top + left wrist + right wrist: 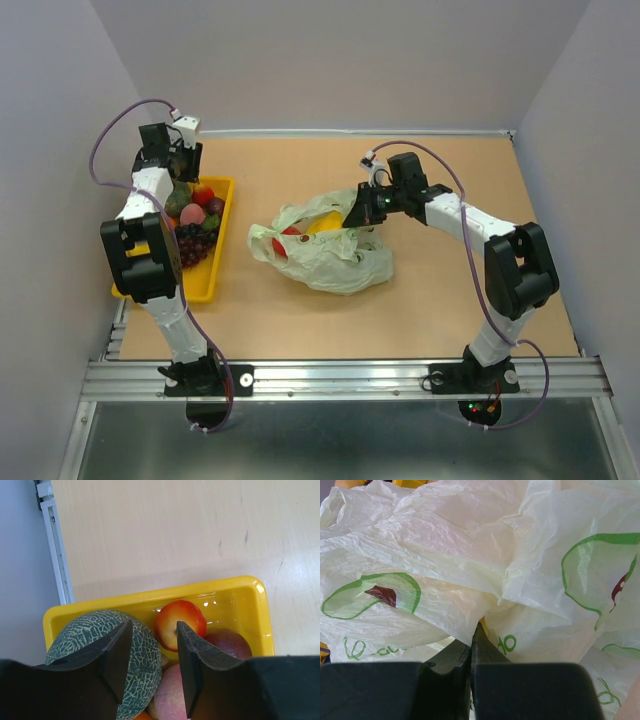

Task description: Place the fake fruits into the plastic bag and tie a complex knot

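The pale green plastic bag (pixel 330 258) lies mid-table with its mouth open toward the back. A red apple (pixel 292 233) and a yellow banana (pixel 326 222) show inside it. My right gripper (pixel 362 212) is at the bag's back right edge. In the right wrist view it (pixel 474 630) is shut on a fold of the bag (pixel 470 555). My left gripper (pixel 185 172) hovers open and empty over the yellow tray (pixel 229 196). In the left wrist view its tips (pixel 154 627) stand above a green melon (pixel 82 635) and a red apple (pixel 185 616).
The tray (pixel 150 596) at the far left also holds a pink fruit (pixel 170 692), a dark red fruit (pixel 227 641) and purple grapes (pixel 190 246). Grey walls close in the left, back and right. A metal rail (pixel 340 378) runs along the near edge.
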Motion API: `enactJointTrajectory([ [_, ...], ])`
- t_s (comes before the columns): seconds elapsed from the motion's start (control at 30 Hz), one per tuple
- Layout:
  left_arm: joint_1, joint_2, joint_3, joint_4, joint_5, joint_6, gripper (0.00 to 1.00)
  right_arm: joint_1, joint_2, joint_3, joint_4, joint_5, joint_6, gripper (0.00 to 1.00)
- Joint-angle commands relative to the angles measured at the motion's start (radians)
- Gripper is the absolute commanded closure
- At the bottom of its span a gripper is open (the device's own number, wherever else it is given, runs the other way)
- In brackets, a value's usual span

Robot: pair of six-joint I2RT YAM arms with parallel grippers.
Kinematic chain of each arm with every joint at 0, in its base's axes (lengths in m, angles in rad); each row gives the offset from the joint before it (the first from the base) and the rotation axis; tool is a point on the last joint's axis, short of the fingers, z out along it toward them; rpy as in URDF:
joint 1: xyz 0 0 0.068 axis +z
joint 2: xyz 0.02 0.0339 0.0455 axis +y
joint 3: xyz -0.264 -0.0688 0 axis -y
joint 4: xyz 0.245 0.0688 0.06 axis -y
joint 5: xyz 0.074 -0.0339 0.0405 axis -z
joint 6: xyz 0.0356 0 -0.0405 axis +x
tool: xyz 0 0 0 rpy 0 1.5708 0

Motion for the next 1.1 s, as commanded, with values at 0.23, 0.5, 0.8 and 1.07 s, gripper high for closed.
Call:
enactJointTrajectory([
  [0.23,-0.004,0.027,0.001,-0.003,0.051,-0.003,0.58,-0.006,-0.002,-0.005,0.028,-0.001,-0.012,1.00],
  [0.5,-0.003,0.053,0.017,-0.007,0.026,0.002,0.64,-0.006,0.005,-0.002,0.026,-0.001,-0.013,0.99],
  [0.8,-0.004,0.000,0.054,-0.037,0.080,-0.030,1.00,-0.006,-0.007,-0.005,0.026,0.009,-0.012,0.99],
  [1.07,-0.003,-0.177,0.079,-0.163,0.187,-0.095,1.00,-0.006,-0.024,-0.009,0.025,0.032,-0.005,1.00],
])
